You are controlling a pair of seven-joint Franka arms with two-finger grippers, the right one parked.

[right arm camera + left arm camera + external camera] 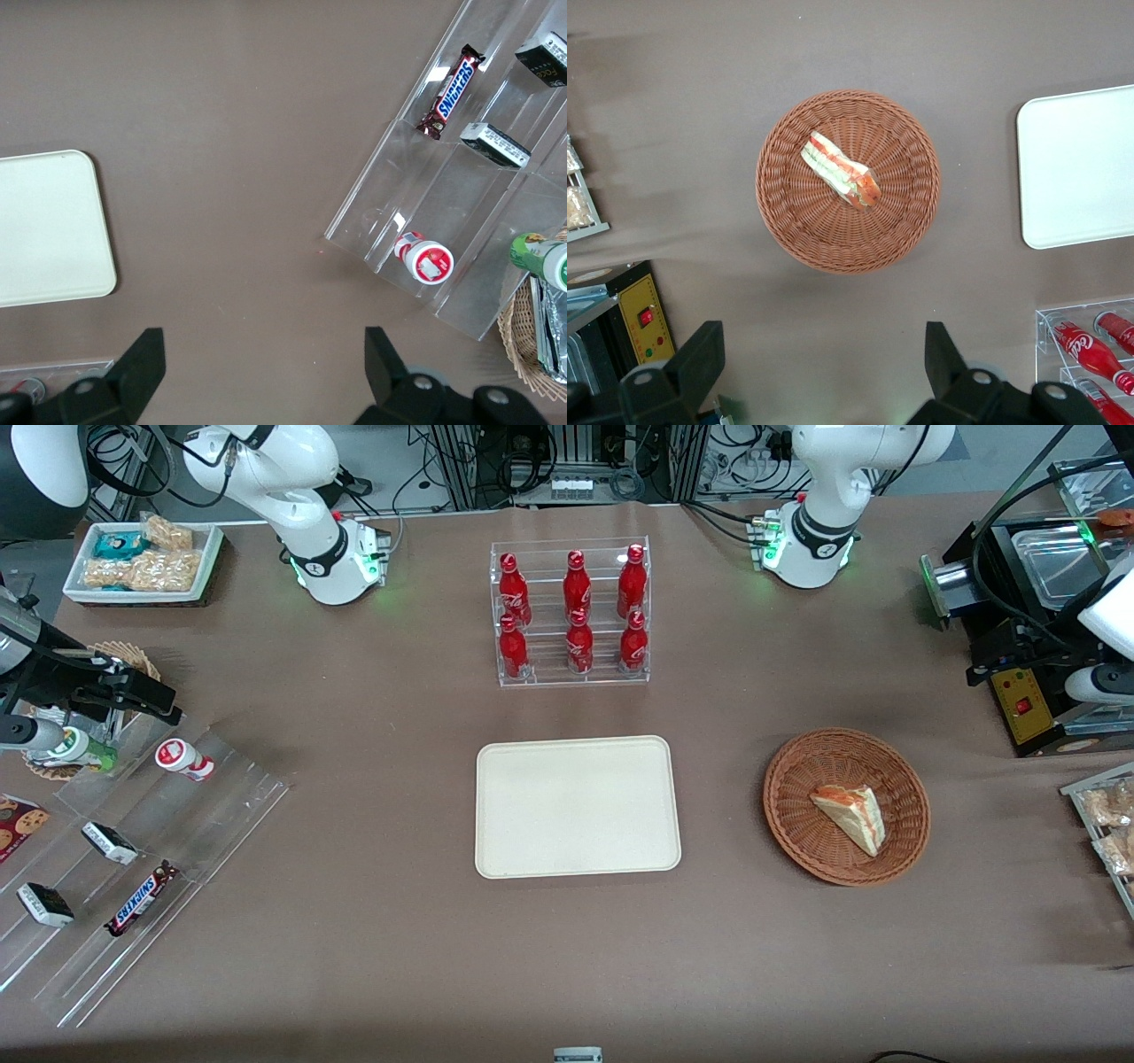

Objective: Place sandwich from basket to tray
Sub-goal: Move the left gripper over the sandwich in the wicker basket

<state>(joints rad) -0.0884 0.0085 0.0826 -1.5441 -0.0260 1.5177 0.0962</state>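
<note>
One sandwich (841,171) lies in the basket (788,226) (Coca-Cola bottles (577,611) nearby) beneath wide-open, empty fingers (700,359).

Robotics laboratory staged as a snack counter. Indicators: two white robot arm bases (341,558) bolted to a brown-covered table (372,921), cable bundles (496,460) and aluminium framing at the table's edge, an acrylic rack of red cola bottles (571,615), and the gripper (824,372), fingers spread, high above the table.

Reddish-brown woven basket (846,808) cradles a pale sandwich (850,817) streaked orange-red and green; the tray (578,807) is plain cream, the table (399,939) brown, and the black gripper (819,367) hangs above, fingers spread.
</note>
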